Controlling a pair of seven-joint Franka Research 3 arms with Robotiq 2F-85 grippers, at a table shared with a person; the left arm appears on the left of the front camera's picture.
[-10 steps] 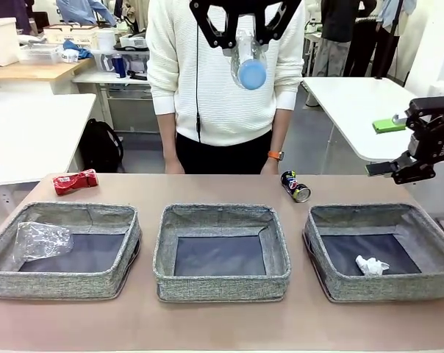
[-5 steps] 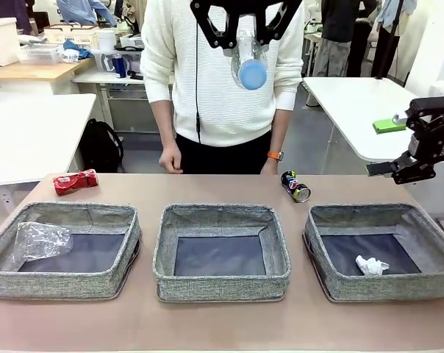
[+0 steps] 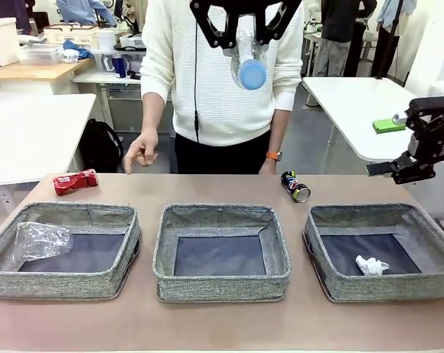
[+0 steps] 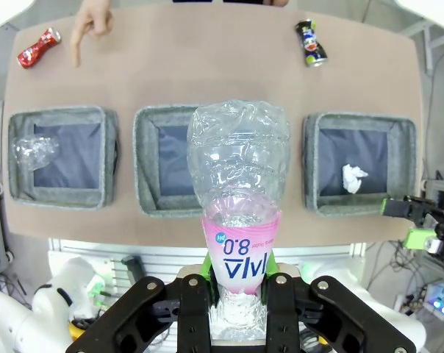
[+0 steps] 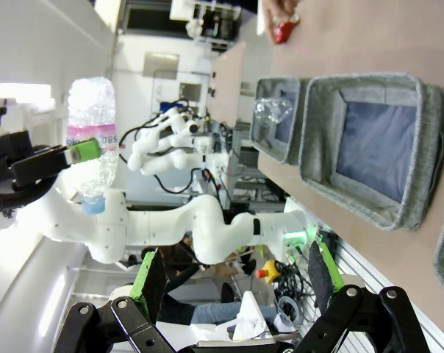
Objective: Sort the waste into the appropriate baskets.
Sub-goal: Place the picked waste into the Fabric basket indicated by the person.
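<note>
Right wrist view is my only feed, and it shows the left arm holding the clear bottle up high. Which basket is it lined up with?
Observer: In the left wrist view the small clear plastic bottle, clamped in the left gripper at its pink label, lines up with the middle basket.
Operator: What's in the one on the right?
Observer: A small white paper wad lies on the dark bottom of the right basket.
Operator: Any other waste near it?
Observer: The dark printed can lies on its side on the table, just beyond that basket's far left corner.
</note>
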